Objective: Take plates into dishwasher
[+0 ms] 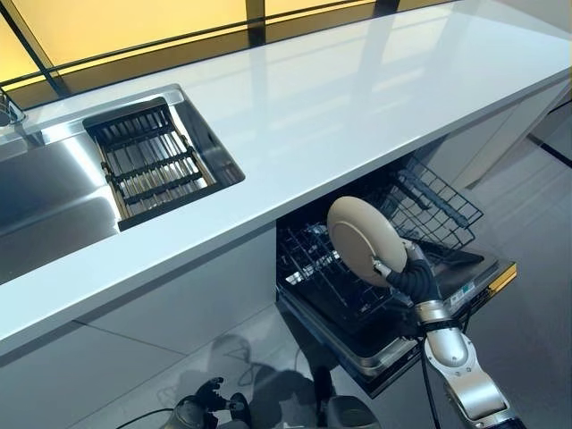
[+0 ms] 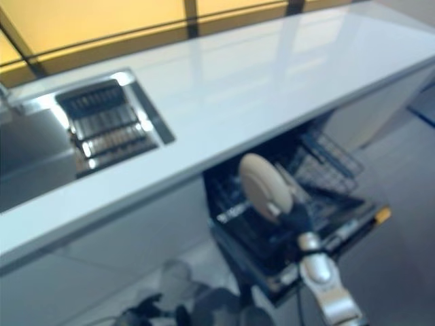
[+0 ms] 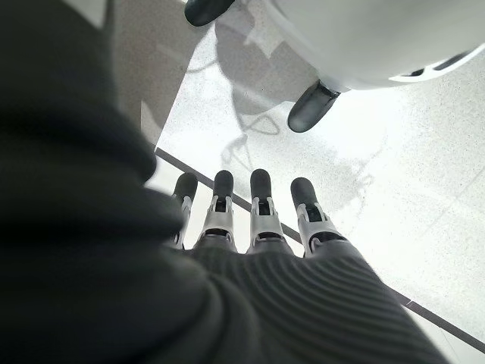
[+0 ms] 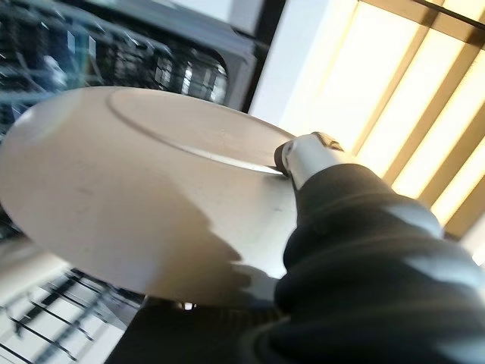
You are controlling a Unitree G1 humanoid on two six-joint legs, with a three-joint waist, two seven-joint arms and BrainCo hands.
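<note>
My right hand (image 1: 407, 275) is shut on a round beige plate (image 1: 365, 238) and holds it on edge over the pulled-out lower rack (image 1: 331, 281) of the open dishwasher (image 1: 393, 353) under the counter. In the right wrist view the thumb (image 4: 307, 155) presses on the plate's face (image 4: 129, 189) with the wire rack behind it. My left hand (image 3: 254, 216) hangs low by the floor with its fingers straight and holds nothing; it shows at the bottom edge of the left eye view (image 1: 207, 399).
A long white counter (image 1: 340, 107) runs above the dishwasher, with a steel sink (image 1: 54, 192) and a dark drying rack (image 1: 147, 161) at its left. Another wire rack (image 1: 438, 206) sticks out at the dishwasher's right. Grey tiled floor (image 1: 527, 268) lies to the right.
</note>
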